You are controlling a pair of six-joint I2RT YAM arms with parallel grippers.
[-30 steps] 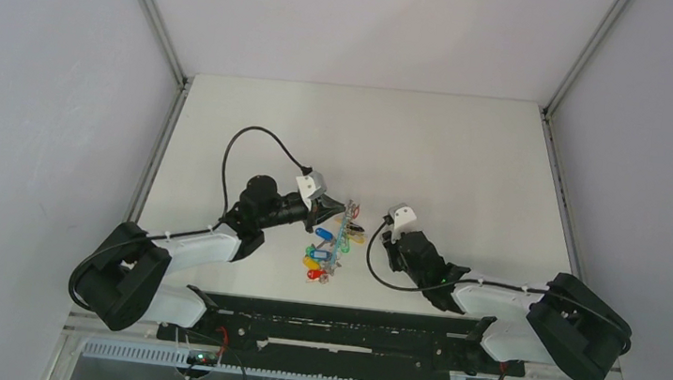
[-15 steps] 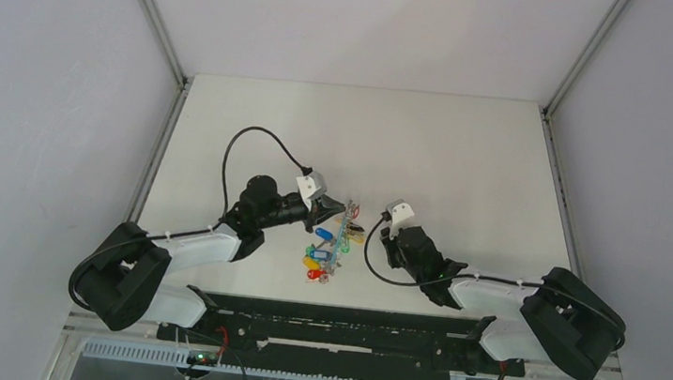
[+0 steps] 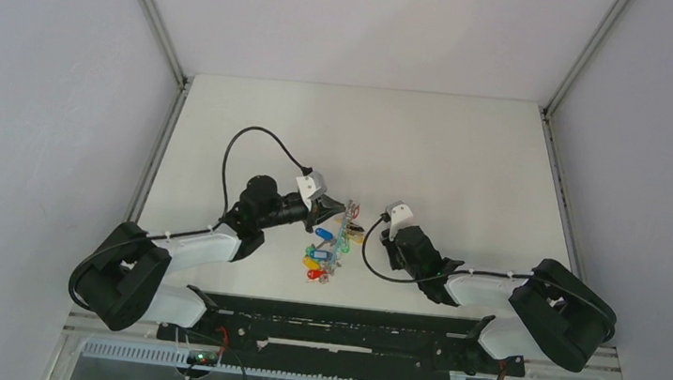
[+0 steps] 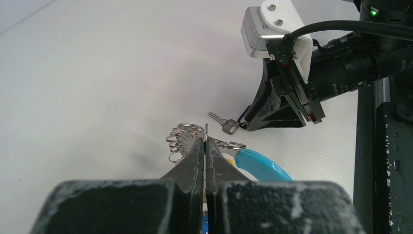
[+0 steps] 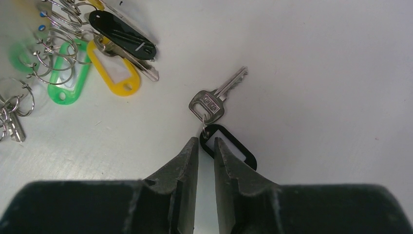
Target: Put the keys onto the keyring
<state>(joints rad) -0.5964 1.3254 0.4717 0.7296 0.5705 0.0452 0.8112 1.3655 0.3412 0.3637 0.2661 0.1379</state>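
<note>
The left gripper is closed flat on a thin upright wire of the keyring, probably to hold the loop up in the air and keep it steady while the other arm works. From above, the keyring reads as a narrow light-blue line running toward the arm bases. The threaded keys fan out beside it in blue, green, yellow and red. One loose key lies apart from that bunch, flat on the table just ahead of the right gripper. It is a plain silvery metal key with a squared head and a toothed blade, joined by a small wire link to a glossy black tag shaped like a rounded oblong with a clear window. The right gripper's dark, slightly rough fingers stand only a narrow gap apart over the link end of that tag (whether they already pinch it, I cannot tell). Coming in low at that end looks meant to lift key and tag together. In the right wrist view the bunch shows a yellow tag, a green tag and a crowd of fine split rings. These are all smooth plastic and springy wire, and likely to snag.
</note>
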